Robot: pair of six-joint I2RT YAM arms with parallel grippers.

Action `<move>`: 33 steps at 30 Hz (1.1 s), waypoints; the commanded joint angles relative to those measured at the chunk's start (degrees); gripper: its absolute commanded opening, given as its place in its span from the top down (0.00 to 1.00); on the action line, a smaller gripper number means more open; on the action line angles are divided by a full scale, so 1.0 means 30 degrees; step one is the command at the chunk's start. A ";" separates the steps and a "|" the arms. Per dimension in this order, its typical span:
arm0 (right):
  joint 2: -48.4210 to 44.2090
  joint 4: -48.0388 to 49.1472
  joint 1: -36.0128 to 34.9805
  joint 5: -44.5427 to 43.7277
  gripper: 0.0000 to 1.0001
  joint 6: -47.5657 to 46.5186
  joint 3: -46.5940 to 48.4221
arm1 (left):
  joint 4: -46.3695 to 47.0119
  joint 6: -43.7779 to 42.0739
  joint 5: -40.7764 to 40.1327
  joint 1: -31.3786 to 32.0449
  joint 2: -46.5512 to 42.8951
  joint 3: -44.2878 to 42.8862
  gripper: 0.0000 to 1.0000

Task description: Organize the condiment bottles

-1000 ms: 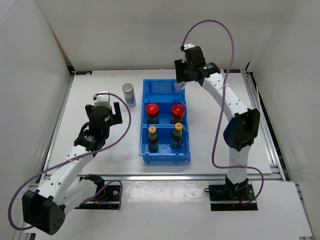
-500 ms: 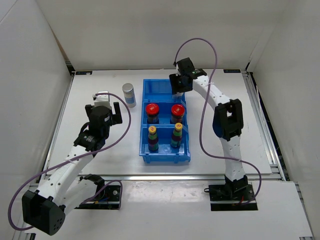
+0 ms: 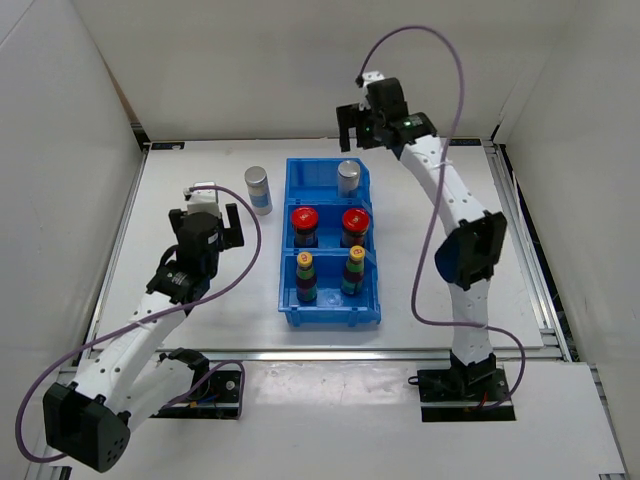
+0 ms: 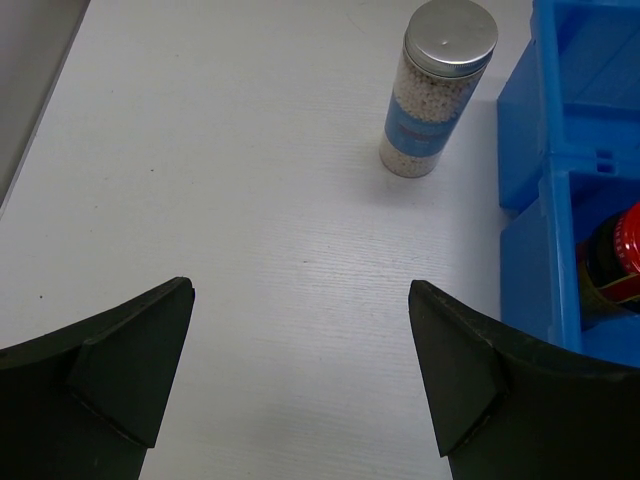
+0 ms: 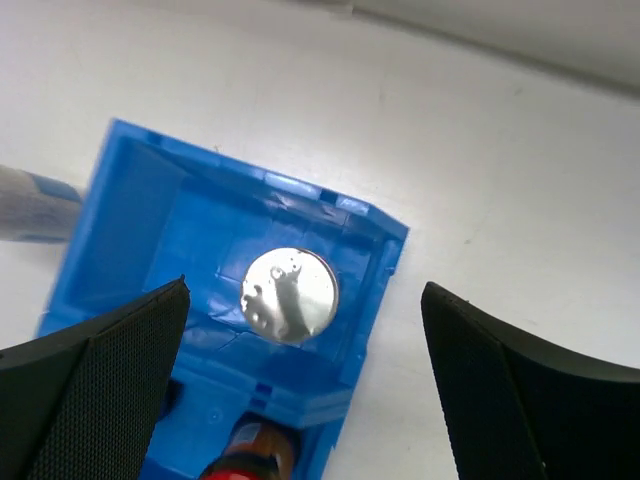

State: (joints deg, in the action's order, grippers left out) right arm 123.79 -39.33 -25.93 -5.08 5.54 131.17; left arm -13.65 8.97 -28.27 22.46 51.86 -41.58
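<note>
5 of the 6 condiment bottles (image 3: 354, 268) sit in the blue bin (image 3: 330, 318): 2 yellow-capped bottles (image 3: 306, 277) in its near compartment, 2 red-lidded jars (image 3: 304, 222) in the middle one, and 1 silver-capped bottle (image 5: 290, 296) upright in the far one, directly below the right claw (image 3: 356, 120). That claw hangs well above it, fingers spread wide and grasping nothing, so this placement looks finished. The loose silver-capped bottle (image 4: 438, 88) stands upright on the table (image 4: 250, 200), ahead of the left claw (image 4: 298, 292) and slightly to its right, well apart from it. The left claw is likewise released and empty. The step in hand, I judge, is fetching this bottle: the left claw must advance, straddle the cylinder, clench, then lift it over the wall into the far compartment.
</note>
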 commanded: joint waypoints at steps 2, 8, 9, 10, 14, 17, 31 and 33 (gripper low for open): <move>-0.5570 0.0454 0.0148 -0.0972 0.00 -0.0089 -0.0389 | 0.0011 0.0171 -0.0273 0.0073 -0.0234 0.0209 0.01; -1.3795 0.2268 0.0324 0.1573 0.00 -0.0261 -0.9699 | -0.2359 0.0789 0.5053 -0.2177 0.4464 -0.5512 0.01; -1.4507 0.2271 0.0324 0.1838 0.00 -0.0439 -1.0610 | -0.2886 0.0789 0.5784 -0.2444 0.5468 -0.6607 0.01; -1.5094 0.2271 0.0324 0.2014 0.00 -0.0615 -1.1315 | -0.3762 0.0789 0.7618 -0.2737 0.6465 -0.7691 0.01; -1.7437 0.1162 0.0500 0.2947 0.00 -0.0616 -1.3224 | -0.4501 0.1285 1.0857 -0.3443 1.1237 -1.1826 0.01; -1.9022 0.1331 0.0500 0.4443 0.00 -0.0792 -1.5444 | -0.4764 0.2047 1.1065 -0.3443 1.3699 -1.4459 0.01; -2.2073 -0.0335 0.0500 0.4622 0.00 -0.2023 -1.6449 | -0.5147 0.1697 0.9160 -0.3267 1.8281 -1.6899 0.01; -2.2073 -0.0337 0.0500 0.4624 0.00 -0.2023 -1.6274 | -0.5147 0.1523 0.8926 -0.3267 1.9012 -1.7162 0.01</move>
State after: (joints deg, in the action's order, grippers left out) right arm 56.97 -40.25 -24.71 7.84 0.82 81.41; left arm -29.36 14.33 0.40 12.47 108.57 -89.84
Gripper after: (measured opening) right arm 0.998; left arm 0.990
